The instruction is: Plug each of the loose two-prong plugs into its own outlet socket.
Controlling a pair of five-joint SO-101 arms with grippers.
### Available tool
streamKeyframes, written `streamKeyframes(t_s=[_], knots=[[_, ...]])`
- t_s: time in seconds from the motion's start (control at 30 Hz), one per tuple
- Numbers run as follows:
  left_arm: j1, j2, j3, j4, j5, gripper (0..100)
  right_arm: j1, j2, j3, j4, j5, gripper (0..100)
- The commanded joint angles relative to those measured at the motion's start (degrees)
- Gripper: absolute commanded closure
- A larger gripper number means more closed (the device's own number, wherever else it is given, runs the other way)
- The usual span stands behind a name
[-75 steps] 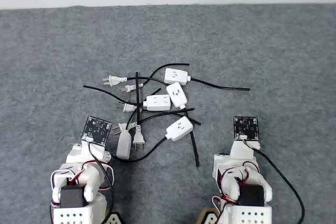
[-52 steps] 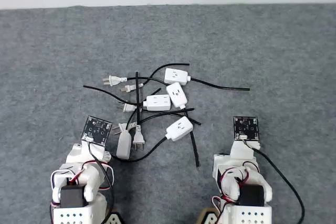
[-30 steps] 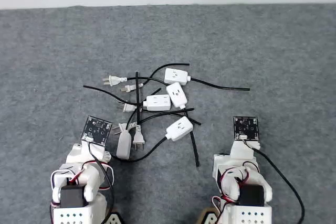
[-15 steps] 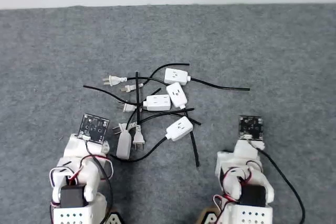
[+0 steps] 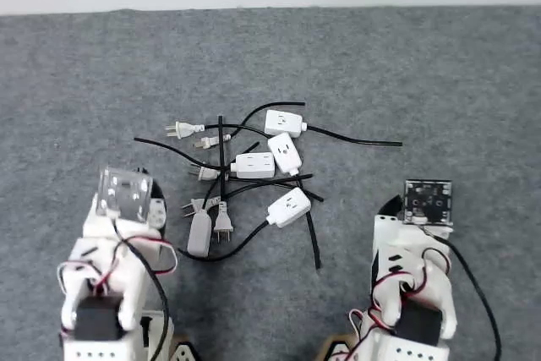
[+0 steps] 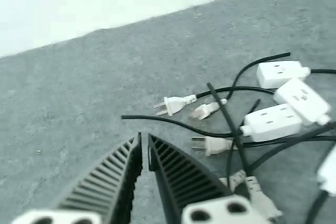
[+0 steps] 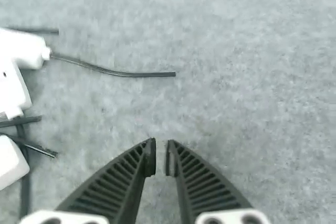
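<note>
Left claw — fingers pressed together, nothing between them, raised over the grey tabletop. Right claw opening slightly, empty. Ahead, between the arms, tangled black cords. Near plugs lie loose beside the near socket; far sockets cluster beyond — far plug lies loose.

Grey carpet-like mat covers the whole table, and everything's bunched mid-mat in one tangle of black cords. Four white outlet sockets sit on the 3 o'clock side of the pile, strung from 12 down to 5. Loose white plugs are strewn from 10 round to 7. A grey adapter-looking block lies at 7, just beside one plug.
</note>
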Motion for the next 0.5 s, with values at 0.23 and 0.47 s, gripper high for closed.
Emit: streamKeyframes(t_s=[0.23, 0.47], knots=[[26.2, 39.74, -17.71, -3.34, 14.15, 98, 9.54, 19.12, -9.41, -2.15, -5.27, 91.3], [38.24, 58.29, -18.51, -18.64, 12.92, 89, 16.66, 50.77, -13.45, -18.42, -5.1, 91.2]])
